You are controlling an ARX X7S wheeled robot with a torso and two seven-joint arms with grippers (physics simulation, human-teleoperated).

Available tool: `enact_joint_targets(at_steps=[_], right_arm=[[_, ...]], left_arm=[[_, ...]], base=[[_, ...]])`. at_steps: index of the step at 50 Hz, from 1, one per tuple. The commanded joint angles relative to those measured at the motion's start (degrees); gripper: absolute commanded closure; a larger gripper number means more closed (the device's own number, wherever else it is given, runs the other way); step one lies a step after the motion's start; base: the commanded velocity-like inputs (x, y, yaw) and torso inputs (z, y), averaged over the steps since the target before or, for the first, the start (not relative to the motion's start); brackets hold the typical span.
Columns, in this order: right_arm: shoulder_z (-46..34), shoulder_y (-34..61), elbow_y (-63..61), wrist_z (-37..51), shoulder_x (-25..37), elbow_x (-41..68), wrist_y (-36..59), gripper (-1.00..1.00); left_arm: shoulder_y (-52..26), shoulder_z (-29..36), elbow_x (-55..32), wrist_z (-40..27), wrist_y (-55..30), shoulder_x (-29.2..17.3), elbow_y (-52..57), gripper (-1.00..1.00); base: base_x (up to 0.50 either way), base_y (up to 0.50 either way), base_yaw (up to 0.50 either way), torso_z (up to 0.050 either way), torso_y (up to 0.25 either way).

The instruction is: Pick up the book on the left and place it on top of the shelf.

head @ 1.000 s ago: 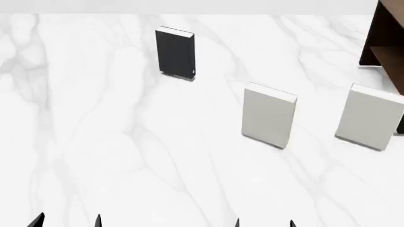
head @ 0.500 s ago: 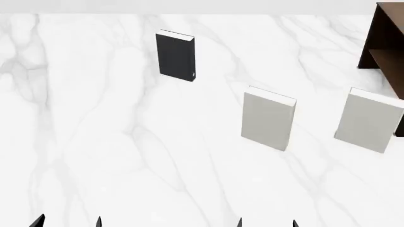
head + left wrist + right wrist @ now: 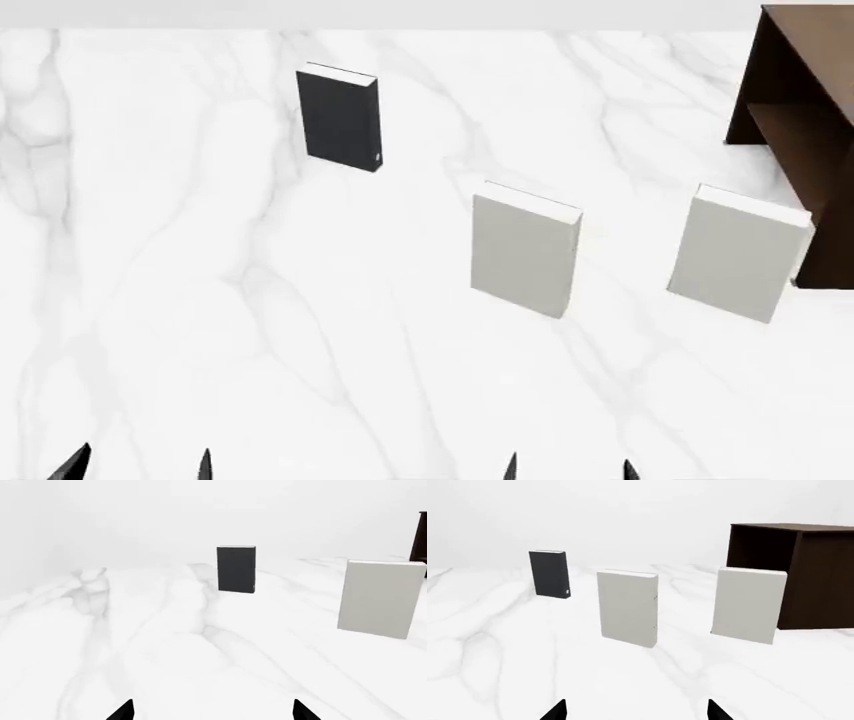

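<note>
Books number three on our white marble table [image 3: 267, 330], all standing upright and well apart from one another: one dark book [image 3: 339, 119] and two pale grey-white ones. From our head camera the dark book stands at about eleven o'clock, far out on the table, with white page edges along its top and a small white dot near its lower corner. The nearer pale book [image 3: 523, 249] stands close to twelve o'clock, and the second pale book [image 3: 738, 253] at about two o'clock, just beside the dark brown shelf [image 3: 798, 110], of which we count one.

Our head view cuts the shelf off at the frame edge. Our right wrist view shows far more of it: a flat top board, dark side panels, and the second pale book standing in front of its lower corner. That view also takes in all three books in a row. Our left wrist view catches only the dark book, one pale book and a sliver of the shelf.

Our left gripper [image 3: 138, 467] and right gripper [image 3: 569, 468] show only as pairs of black fingertips at six o'clock, low in every view. On each, the tips stand spread apart with nothing between them, both well short of the dark book.
</note>
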Motion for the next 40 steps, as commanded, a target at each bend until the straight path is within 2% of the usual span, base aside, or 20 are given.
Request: enact_joint_targets(at_steps=[1,3,4,5,25,40], right_arm=[[3.40,25.55,-18.89,-7.31,-3.36,-10.87,28.61,-1.00],[3.28,42.74,-18.98,-6.96,-3.16,-10.41,45.79,-1.00],[3.05,47.39,-19.16,-6.96,-3.06,-10.17,54.39,-1.00],[2.93,47.43,-19.17,-6.82,-2.95,-10.00,60.31,-1.00],[2.10,47.48,-19.24,-5.58,-1.81,-6.62,60.99,-1.00],[1.09,47.22,-18.12,-4.17,-1.33,-5.07,60.85,-1.00]], left_arm=[[-25.93,-3.34,6.20,11.42,-28.83,-0.87,23.40,-1.00],[-43.11,-3.31,6.10,11.34,-46.02,-0.92,23.48,-1.00],[-43.34,-3.45,5.97,11.33,-54.61,-0.97,23.25,-1.00],[-43.29,-3.47,5.92,11.29,-58.10,-1.01,23.26,-1.00],[-43.18,-3.51,5.06,10.55,-57.83,-1.92,22.57,-1.00],[-42.70,-3.67,4.16,10.27,-57.69,-2.35,22.65,-1.00]], base=[[0.00,0.00,0.00,0.000,0.000],[0.00,0.00,0.00,0.000,0.000],[0.00,0.00,0.00,0.000,0.000],[0.00,0.00,0.00,0.000,0.000],[0.00,0.00,0.00,0.000,0.000],[0.49,0.00,0.00,0.000,0.000]])
